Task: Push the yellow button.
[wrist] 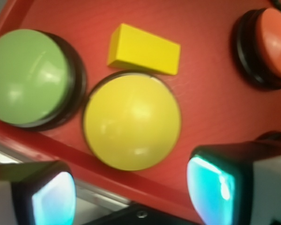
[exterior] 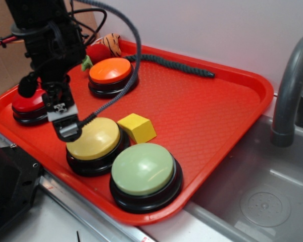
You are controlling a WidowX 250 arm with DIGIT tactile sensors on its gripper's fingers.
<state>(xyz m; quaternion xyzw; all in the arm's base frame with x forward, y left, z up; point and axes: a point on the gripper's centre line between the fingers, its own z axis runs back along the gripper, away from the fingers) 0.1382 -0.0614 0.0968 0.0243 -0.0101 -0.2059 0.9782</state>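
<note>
The yellow button [exterior: 97,138], a mustard dome on a black base, sits near the front edge of the red tray [exterior: 207,111]. It fills the middle of the wrist view [wrist: 131,122]. My gripper [exterior: 68,128] hangs just above the button's left edge, over the tray's front rim. In the wrist view the gripper [wrist: 131,192] is open and empty. Its two teal-padded fingers [wrist: 210,185] stand wide apart, with the button just ahead of them and not between them.
A pale green button [exterior: 144,169] touches the yellow one on the right, but on the left in the wrist view [wrist: 28,77]. A small yellow block [exterior: 136,127] lies behind. An orange button [exterior: 110,71], a red button [exterior: 28,101], a dark rope [exterior: 177,64] and plush toys [exterior: 105,46] sit farther back. A sink [exterior: 262,196] and faucet [exterior: 293,85] are right.
</note>
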